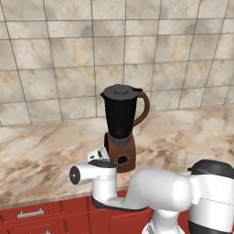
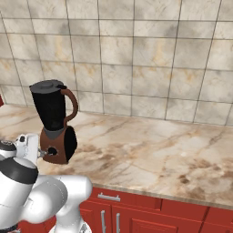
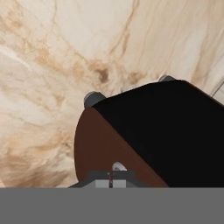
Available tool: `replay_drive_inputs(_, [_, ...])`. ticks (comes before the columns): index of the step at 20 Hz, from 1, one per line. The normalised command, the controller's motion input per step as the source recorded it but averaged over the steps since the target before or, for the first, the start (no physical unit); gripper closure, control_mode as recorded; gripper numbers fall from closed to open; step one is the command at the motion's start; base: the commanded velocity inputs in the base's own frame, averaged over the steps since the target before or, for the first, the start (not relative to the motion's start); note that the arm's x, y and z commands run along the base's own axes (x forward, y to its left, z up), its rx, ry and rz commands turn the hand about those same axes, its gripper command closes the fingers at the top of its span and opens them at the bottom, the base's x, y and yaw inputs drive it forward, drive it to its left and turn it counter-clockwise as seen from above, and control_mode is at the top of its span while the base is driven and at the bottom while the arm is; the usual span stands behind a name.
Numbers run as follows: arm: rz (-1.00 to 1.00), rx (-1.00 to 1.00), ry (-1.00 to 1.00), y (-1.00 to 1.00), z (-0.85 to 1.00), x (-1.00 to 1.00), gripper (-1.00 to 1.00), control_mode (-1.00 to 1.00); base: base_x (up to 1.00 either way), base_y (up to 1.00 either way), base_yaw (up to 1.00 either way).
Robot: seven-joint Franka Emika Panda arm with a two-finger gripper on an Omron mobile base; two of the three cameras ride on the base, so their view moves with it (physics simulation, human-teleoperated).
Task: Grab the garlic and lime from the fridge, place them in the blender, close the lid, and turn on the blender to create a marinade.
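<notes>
Blender (image 1: 120, 132) stands on the marble counter (image 1: 192, 132) right in front of the gripper (image 1: 101, 155), lid (image 1: 121, 91) already seated on the black jar (image 1: 119, 116) — looks like only the switch-on step is left. Gripper fingers are pinched together, holding nothing, tips at the round black dial (image 1: 122, 159) on the reddish-brown base (image 3: 98, 148); in the hand view the fingertips (image 3: 110, 178) sit hard against the base, dial contact likely but can't confirm.

Handling: base is rigid and probably weighty enough, but it rests on small feet (image 3: 93, 98) — a sideways shove could slide or tip it, tall jar makes it top-heavy. Dial is small and smooth; take it at its rim or press square on, not the curved handle (image 1: 143, 109) on the far side of the jar.

Room: open counter to either side of the hand, tiled wall (image 1: 68, 59) beyond the blender, counter edge and red cabinets (image 1: 41, 215) just under the hand.
</notes>
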Motion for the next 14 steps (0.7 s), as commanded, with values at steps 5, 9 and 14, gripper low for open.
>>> replay_drive_inputs(5, [0.01,0.00,-0.03,-0.28,-0.03,0.11,1.00,-1.00,0.00,0.00,0.00])
replay_drive_inputs(9, [0.01,0.00,-0.01,-0.16,-0.14,0.36,1.00,-1.00,0.00,0.00,0.00])
replay_drive_inputs(14, [0.03,0.00,-0.06,-0.20,-0.26,0.36,1.00,-1.00,0.00,0.00,0.00])
